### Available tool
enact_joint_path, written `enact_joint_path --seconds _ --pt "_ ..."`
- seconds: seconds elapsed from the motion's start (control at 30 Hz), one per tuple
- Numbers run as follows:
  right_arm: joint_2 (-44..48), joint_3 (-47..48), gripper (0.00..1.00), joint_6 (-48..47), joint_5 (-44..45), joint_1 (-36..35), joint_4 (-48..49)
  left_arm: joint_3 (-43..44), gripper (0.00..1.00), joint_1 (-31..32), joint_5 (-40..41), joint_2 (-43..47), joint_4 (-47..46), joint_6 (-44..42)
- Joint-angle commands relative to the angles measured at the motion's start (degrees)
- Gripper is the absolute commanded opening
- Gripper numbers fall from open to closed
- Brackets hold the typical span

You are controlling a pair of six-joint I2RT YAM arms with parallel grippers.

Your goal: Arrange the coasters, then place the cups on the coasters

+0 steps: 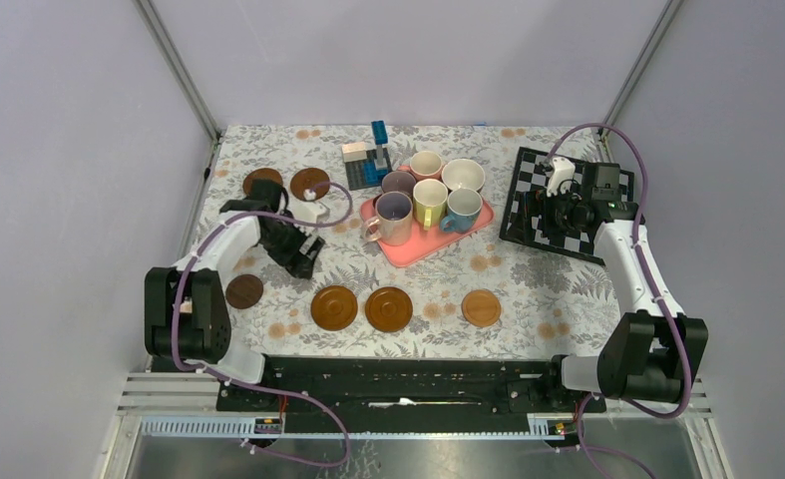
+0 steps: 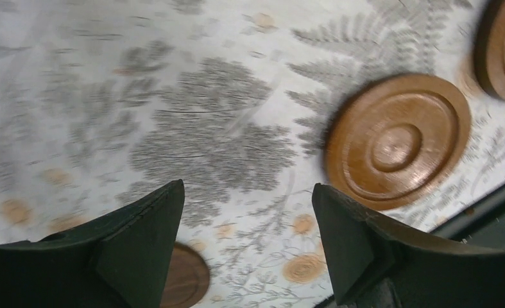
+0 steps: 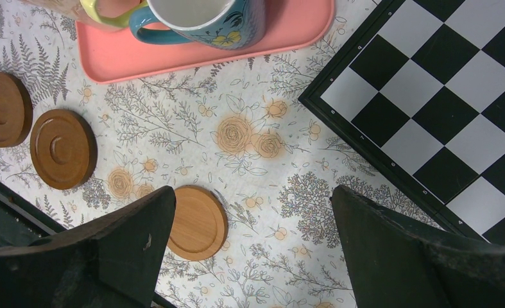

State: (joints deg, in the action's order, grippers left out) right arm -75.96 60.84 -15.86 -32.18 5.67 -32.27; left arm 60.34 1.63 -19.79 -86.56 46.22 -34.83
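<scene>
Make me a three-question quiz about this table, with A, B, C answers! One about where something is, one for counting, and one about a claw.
1. Where are the mugs?
A) on the floor
B) on the pink tray
C) on a shelf

2. How many coasters are there?
A) three
B) six
C) nine

3. How is the right claw?
A) open and empty
B) shut on a mug
C) shut on a coaster

Answers:
1 B: all six mugs stand together on the tray.
2 B: six brown discs show from above.
3 A: it gapes wide with nothing in it.
</scene>
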Motion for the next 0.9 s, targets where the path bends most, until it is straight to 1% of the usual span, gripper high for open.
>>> enact_joint_path --seconds 0.0,0.17,0.4,0.7,0.87 --pt "2.1 0.6 0.98 -1.1 -0.8 0.1 -0.5 -3.4 0.8 4.1 -2.3 2.4 1.8 -2.9" --pt "1.9 0.7 0.98 -1.0 -1.2 0.1 -0.6 -6.2 0.8 7.4 -0.9 3.0 0.3 -2.3" --pt "2.0 0.5 0.98 -1.0 -0.8 0.1 -0.3 -11.5 0.8 14.9 5.8 4.2 -5.2 -0.5" --pt "2.0 0.0 0.98 -1.0 -0.5 0.1 -0.1 -14.4 0.8 21.9 9.3 3.3 -9.4 2.3" --pt "2.0 -0.2 0.98 -1.0 -0.3 0.1 0.0 -15.1 0.78 23.6 11.4 2.4 -12.6 4.4"
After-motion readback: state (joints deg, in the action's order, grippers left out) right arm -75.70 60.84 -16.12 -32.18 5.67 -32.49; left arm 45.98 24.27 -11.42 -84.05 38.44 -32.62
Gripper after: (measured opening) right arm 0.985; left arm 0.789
